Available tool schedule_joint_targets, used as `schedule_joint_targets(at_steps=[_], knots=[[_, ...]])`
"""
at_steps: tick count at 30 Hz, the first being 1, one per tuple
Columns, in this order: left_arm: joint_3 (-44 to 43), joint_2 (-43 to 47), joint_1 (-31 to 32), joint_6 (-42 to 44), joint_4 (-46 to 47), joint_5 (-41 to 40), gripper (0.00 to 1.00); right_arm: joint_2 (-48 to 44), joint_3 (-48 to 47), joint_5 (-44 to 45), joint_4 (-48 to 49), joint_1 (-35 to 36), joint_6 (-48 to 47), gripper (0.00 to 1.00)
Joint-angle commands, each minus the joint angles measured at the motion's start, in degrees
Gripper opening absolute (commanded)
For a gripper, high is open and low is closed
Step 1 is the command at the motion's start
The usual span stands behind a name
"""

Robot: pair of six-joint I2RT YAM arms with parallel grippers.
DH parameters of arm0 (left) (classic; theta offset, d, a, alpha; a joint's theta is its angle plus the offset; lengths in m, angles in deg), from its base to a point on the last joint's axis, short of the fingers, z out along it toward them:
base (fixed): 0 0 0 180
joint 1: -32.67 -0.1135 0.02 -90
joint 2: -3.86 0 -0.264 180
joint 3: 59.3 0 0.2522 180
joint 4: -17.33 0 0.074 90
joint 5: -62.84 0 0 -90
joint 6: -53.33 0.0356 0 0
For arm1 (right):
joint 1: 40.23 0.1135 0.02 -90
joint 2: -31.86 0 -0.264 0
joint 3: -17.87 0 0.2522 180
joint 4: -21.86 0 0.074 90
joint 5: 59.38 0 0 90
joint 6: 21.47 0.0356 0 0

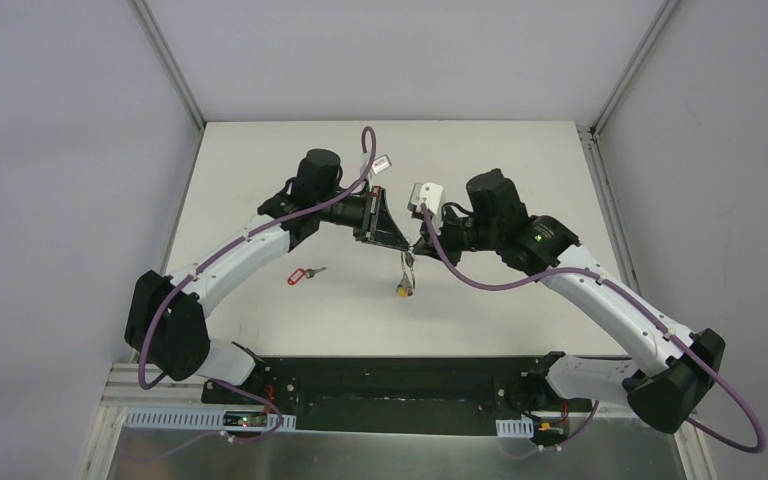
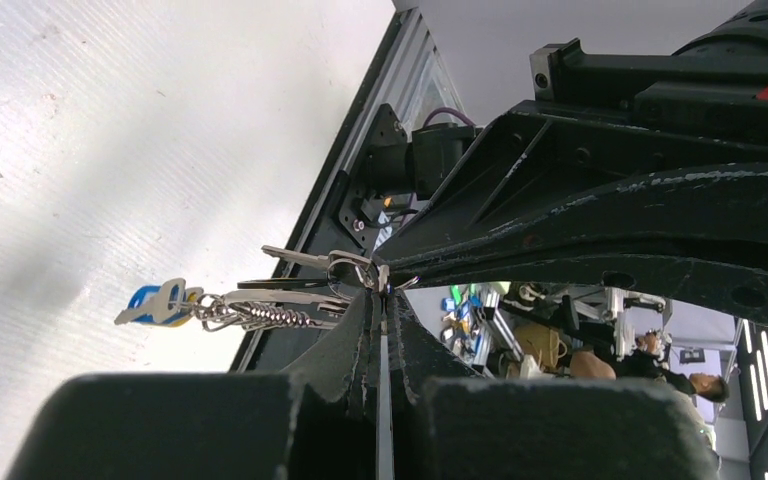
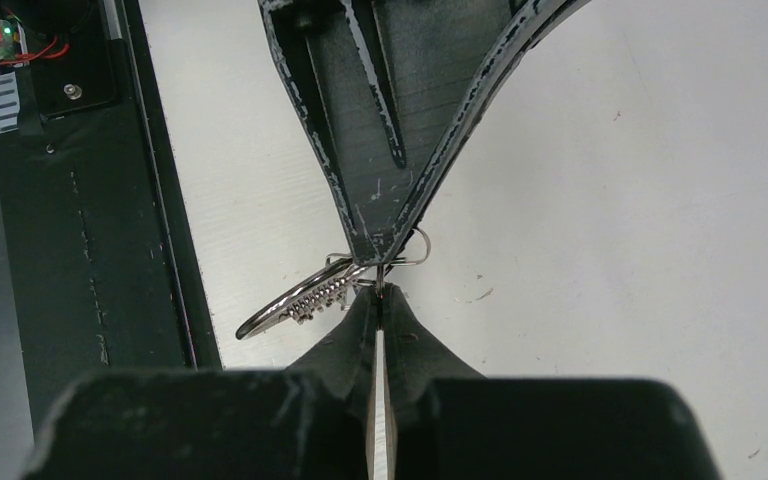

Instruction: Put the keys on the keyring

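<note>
Above the white table, both jaws meet tip-to-tip, clamped on the dangling keyring.

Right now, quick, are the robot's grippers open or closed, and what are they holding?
Left gripper: closed, pinching the keyring.
Right gripper: closed, pinching the keyring too.

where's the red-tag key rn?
Top view: the red-tag key lies on the table, left of centre, beside the left arm, apart from the keyring held up at centre.
</note>
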State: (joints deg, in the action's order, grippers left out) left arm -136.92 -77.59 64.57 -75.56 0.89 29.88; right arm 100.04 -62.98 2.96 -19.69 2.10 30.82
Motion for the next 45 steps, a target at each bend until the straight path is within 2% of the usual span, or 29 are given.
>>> schedule_joint_targets(at_steps=[1,45], knots=[[1.0,1.0,0.9,-2.9,6.4,3.2,0.0,-0.5,-1.3,-1.4,3.6,0.2,0.9,0.0],[0.3,-0.1,2.9,2.8,0.5,2.3,0.0,0.8,-5.0,-1.6,3.9,0.2,3.6,0.0]])
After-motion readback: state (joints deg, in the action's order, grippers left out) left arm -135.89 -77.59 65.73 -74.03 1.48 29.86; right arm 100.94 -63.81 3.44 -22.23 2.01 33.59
